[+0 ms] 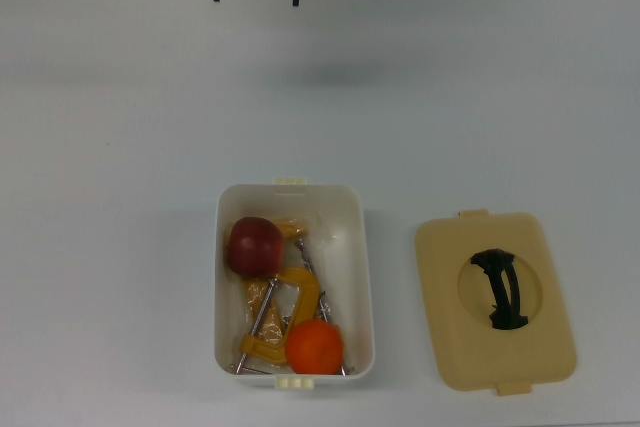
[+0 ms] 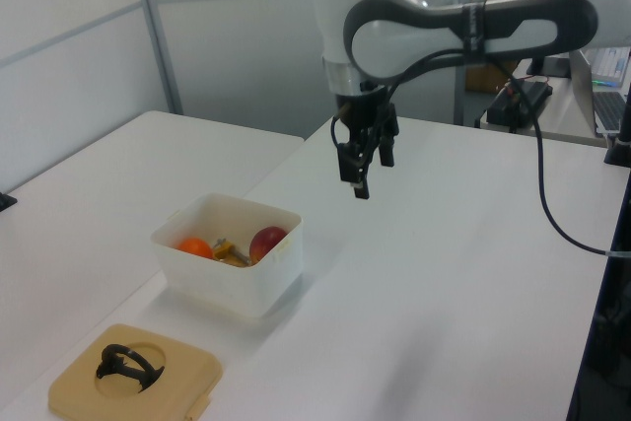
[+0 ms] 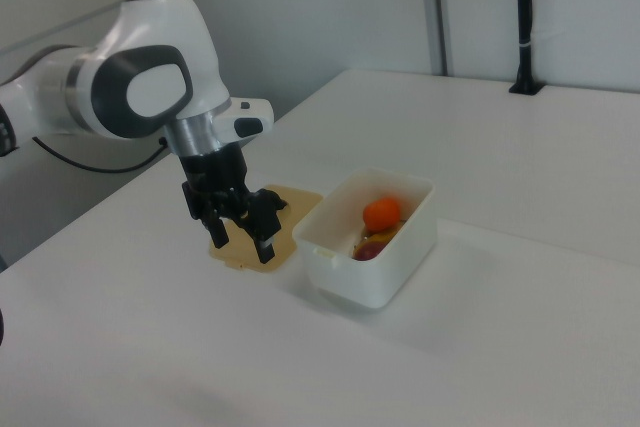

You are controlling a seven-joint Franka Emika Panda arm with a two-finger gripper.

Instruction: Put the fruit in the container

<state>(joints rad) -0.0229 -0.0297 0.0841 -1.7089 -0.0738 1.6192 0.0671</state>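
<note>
Fingers of the gripper (image 3: 240, 231) spread, holding nothing, raised well clear of the container (image 1: 361, 277). Apple (image 1: 254, 245) and mandarin (image 1: 314, 346) both lie inside, below and toward the top view's bottom.

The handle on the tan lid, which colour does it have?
The handle is black, clearest in the top view.

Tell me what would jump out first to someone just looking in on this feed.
The white container in mid-table draws the eye: a dark red apple lies at its end nearer the arm, a bright orange mandarin at the other, with yellow clamps between them. The tan lid lies flat at the top view's right of it, and the gripper hangs open and empty above bare table.
</note>
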